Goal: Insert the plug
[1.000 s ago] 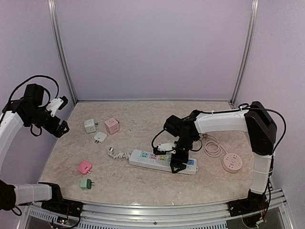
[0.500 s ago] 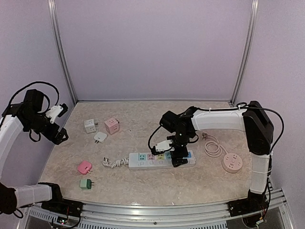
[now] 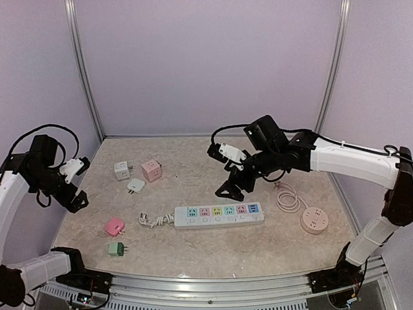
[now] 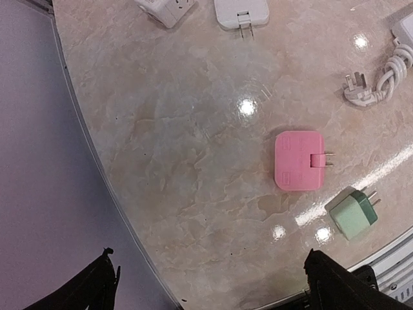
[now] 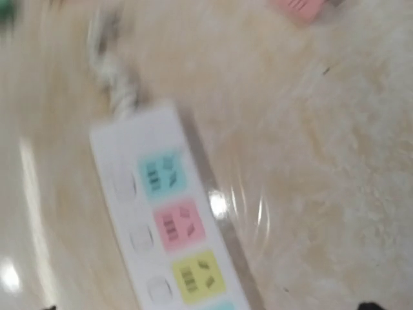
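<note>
A white power strip (image 3: 219, 216) with several coloured sockets lies flat at the table's middle; it also shows, blurred, in the right wrist view (image 5: 168, 239). Its coiled cord ends in a white plug (image 3: 150, 221), also in the left wrist view (image 4: 360, 94). A flat pink plug adapter (image 3: 115, 226) (image 4: 299, 160) and a green one (image 3: 117, 248) (image 4: 352, 215) lie at the near left. My right gripper (image 3: 233, 189) hangs open and empty above and behind the strip. My left gripper (image 3: 73, 200) is open and empty over the table's left edge.
A white cube adapter (image 3: 122, 170), a pink cube adapter (image 3: 151, 170) and a flat white adapter (image 3: 135, 185) lie at the back left. A round pink socket (image 3: 314, 220) with a looped cord (image 3: 288, 197) sits at the right. Lilac walls enclose the table.
My right gripper has lifted off the power strip and swung back and up. The strip now lies straighter, shifted slightly left. My left gripper has drifted a little nearer and lower.
</note>
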